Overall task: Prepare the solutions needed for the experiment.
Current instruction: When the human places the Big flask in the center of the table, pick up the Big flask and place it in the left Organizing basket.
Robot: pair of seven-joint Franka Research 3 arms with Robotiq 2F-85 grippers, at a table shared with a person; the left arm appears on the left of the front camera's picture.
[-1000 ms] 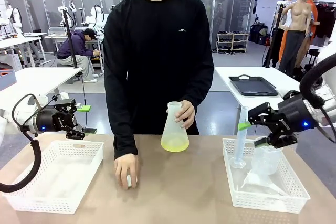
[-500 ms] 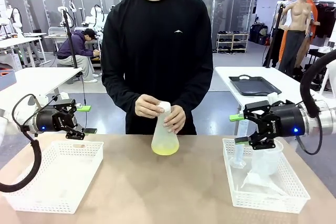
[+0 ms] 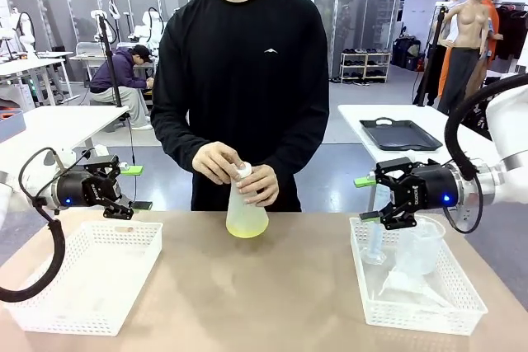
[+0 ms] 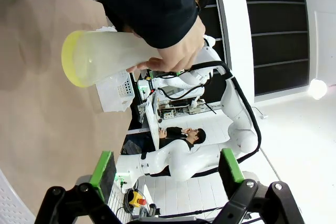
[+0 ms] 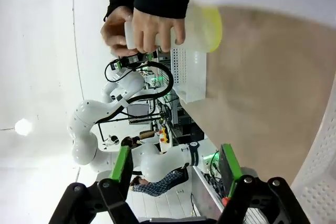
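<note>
Left gripper [image 3: 134, 188]: jaws apart, nothing between them; hangs above the far rim of the left basket [image 3: 82, 323], fingers pointing toward table centre.
Right gripper [image 3: 367, 199]: jaws apart, nothing held; hangs over the far left corner of the right basket [image 3: 412, 319].
Under right gripper: a tall clear cylinder [image 3: 375, 241] stands upright in the basket at 6 o'clock from the fingertips; a clear beaker [image 3: 418, 245] is just beside it at 4 o'clock.
Solution [image 3: 247, 230]: thin pale yellow-green layer in the bottom of a cloudy plastic flask [image 3: 247, 212].
Flask position: upright on the table [image 3: 272, 294] at the far middle, between the two baskets.
Flask from left gripper: 3 to 4 o'clock in the front view, well apart.
Flask from right gripper: 9 o'clock, well apart.
Person's hands [image 3: 216, 162]: both at the flask neck, one gripping the neck, the other over a white cap [image 3: 242, 171] at the mouth.
Left wrist view: flask base with its yellow rim lies at 11 o'clock, beyond the pads.
</note>
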